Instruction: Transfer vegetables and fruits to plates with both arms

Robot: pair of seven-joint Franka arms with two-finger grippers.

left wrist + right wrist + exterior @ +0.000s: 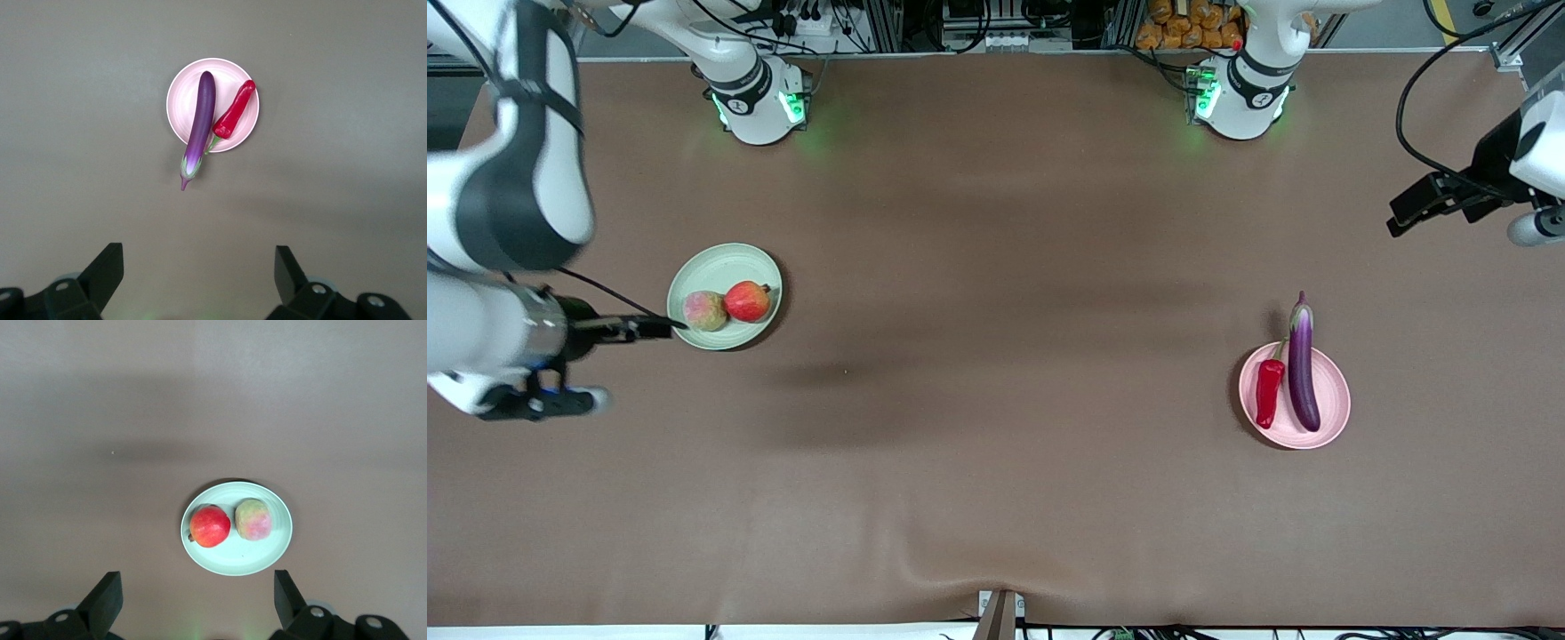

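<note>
Purple and glossy, the eggplant (1303, 364) lies lengthwise across the pink plate (1329, 413), its pale-green cap overhanging the rim on the side toward the robots' bases because it is longer than the plate is wide. The red chili pepper (1268, 392) rests just beside it on the same plate, stem pointing the same way, the two roughly parallel so that both fit. Well apart, toward the right arm's end of the table, the green plate (694, 271) holds the two fruits side by side and touching or nearly so: the red pomegranate (747, 301) and the yellow-green fruit (705, 310) with its pink blush. Vegetables on one plate and fruits on the other looks like deliberate sorting, and by my judgement the transfer is complete, since nothing of the task lies loose on the brown table (996, 400). The left gripper (200, 280) hangs high over bare table near the pink plate, its fingers spread wide and holding nothing. The right gripper (197, 600) is likewise up over the table beside the green plate, fingers parted and empty. Both arms seem drawn back to the table's ends, which suits a finished job and leaves both plates in plain view.
</note>
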